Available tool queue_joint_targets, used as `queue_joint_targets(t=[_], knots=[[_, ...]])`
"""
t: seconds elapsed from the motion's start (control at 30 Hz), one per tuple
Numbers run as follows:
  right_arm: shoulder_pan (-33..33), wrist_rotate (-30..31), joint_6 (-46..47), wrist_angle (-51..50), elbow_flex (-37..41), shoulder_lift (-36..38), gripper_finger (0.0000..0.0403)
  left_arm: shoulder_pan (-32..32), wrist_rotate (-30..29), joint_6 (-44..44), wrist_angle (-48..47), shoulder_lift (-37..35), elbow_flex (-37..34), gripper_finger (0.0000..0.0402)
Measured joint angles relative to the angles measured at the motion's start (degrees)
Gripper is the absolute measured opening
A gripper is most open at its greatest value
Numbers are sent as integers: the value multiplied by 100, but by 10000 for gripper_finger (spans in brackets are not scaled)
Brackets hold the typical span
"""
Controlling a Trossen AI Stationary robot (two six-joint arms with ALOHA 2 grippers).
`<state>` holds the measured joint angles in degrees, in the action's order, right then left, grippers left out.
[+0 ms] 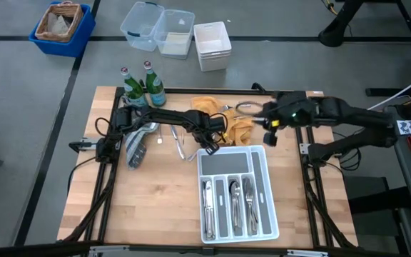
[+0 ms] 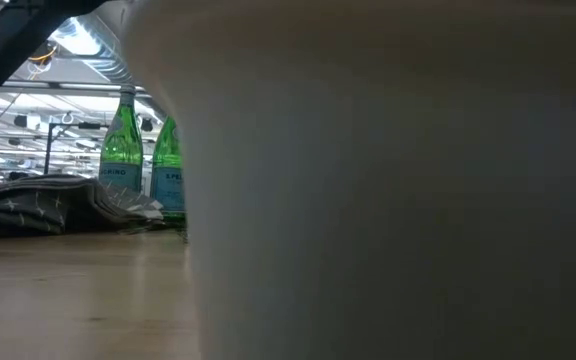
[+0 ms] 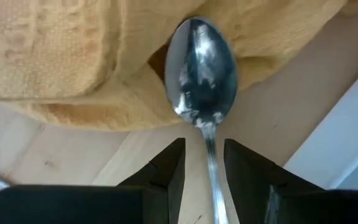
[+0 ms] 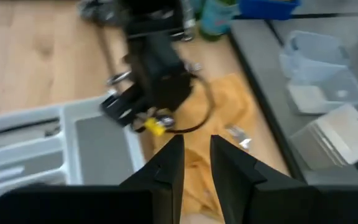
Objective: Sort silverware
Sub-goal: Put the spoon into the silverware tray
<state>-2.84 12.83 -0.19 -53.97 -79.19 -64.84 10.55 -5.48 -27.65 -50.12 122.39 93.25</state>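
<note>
A shiny spoon [image 3: 201, 68] lies with its bowl on the edge of a yellow cloth [image 3: 55, 56] and its handle [image 3: 211, 165] on the wooden table. My left gripper [image 3: 204, 146] points down over it, open, one finger on each side of the handle; I see no touch. From above, this gripper [image 1: 209, 146] stands at the far left corner of the white tray [image 1: 262, 155]. The tray holds sorted silverware [image 1: 234, 203]. My right gripper [image 1: 268, 135] hangs raised over the cloth's right side, open by a narrow gap, with nothing between its fingers [image 4: 166, 165].
Two green bottles [image 1: 140, 87] and a dark patterned cloth [image 1: 135, 146] lie at the table's far left. The low view is mostly blocked by the tray wall [image 2: 398, 200]. A blue bin [image 1: 61, 25] and plastic containers [image 1: 159, 30] stand beyond the far edge. Bare wood [image 1: 148, 207] lies left of the tray.
</note>
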Motion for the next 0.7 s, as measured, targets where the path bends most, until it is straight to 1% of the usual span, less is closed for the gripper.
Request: queue_joint_targets(t=[0.17, 0.3, 0.53, 0.6, 0.7], knots=[[-492, 55, -2, 82, 0, 374, 79, -15, 4, -36, 199, 1, 0, 102], [-852, 56, -3, 100, -1, 609, 79, -44, 2, -38, 132, 0, 0, 102], [-1235, 15, -4, 100, -1, 807, 79, -44, -4, -40, 142, 2, 0, 102], [-1375, 141, 1, 123, 0, 811, 79, -44, -66, -38, 189, 62, 4, 102], [-1658, 502, 121, 200, 0, 811, 79, -45, -66, -40, 116, 220, 2, 102]])
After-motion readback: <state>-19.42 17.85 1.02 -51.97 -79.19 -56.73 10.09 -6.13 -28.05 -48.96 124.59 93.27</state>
